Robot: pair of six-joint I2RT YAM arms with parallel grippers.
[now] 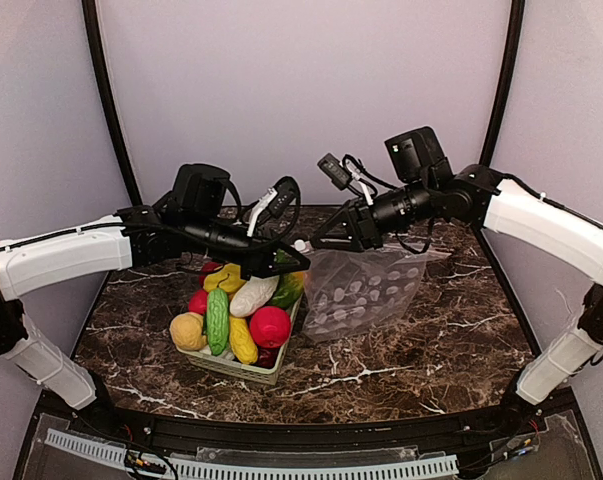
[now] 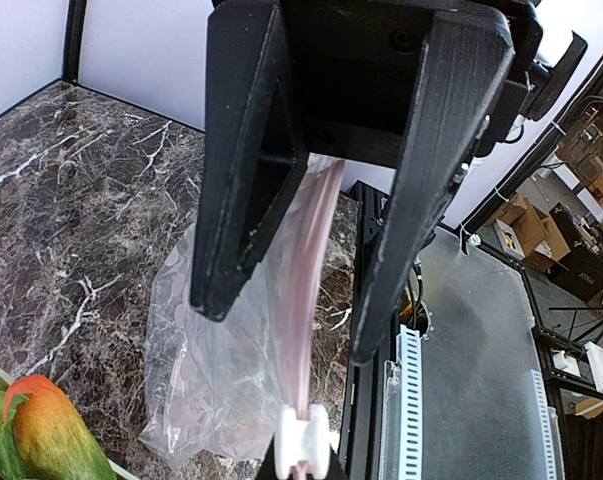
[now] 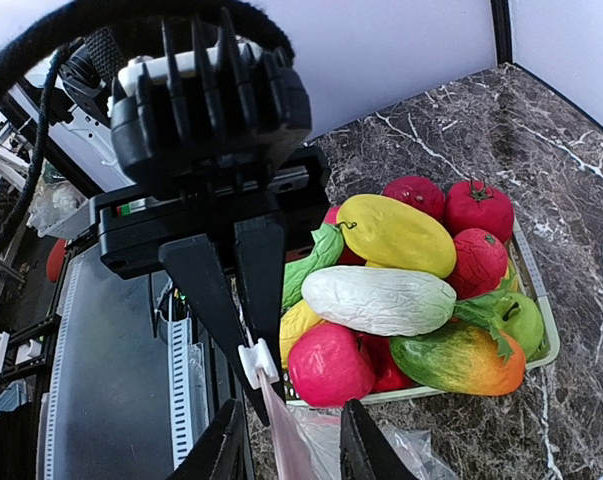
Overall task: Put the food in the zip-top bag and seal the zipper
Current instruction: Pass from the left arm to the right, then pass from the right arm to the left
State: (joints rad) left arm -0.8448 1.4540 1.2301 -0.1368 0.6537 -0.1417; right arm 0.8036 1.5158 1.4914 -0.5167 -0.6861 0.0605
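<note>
The food is piled in a pale green basket at centre-left; it also shows in the right wrist view. The clear dotted zip-top bag hangs beside the basket, with no food in it. Its pink zipper runs to a white slider. My left gripper is shut on the zipper beside the slider, holding that bag corner up. My right gripper is open, its fingers standing apart on either side of the pink strip.
The two grippers meet nose to nose above the basket's far right corner. Marble table lies to the right and front of the bag. A black rail edges the table front; curved black posts stand at the back.
</note>
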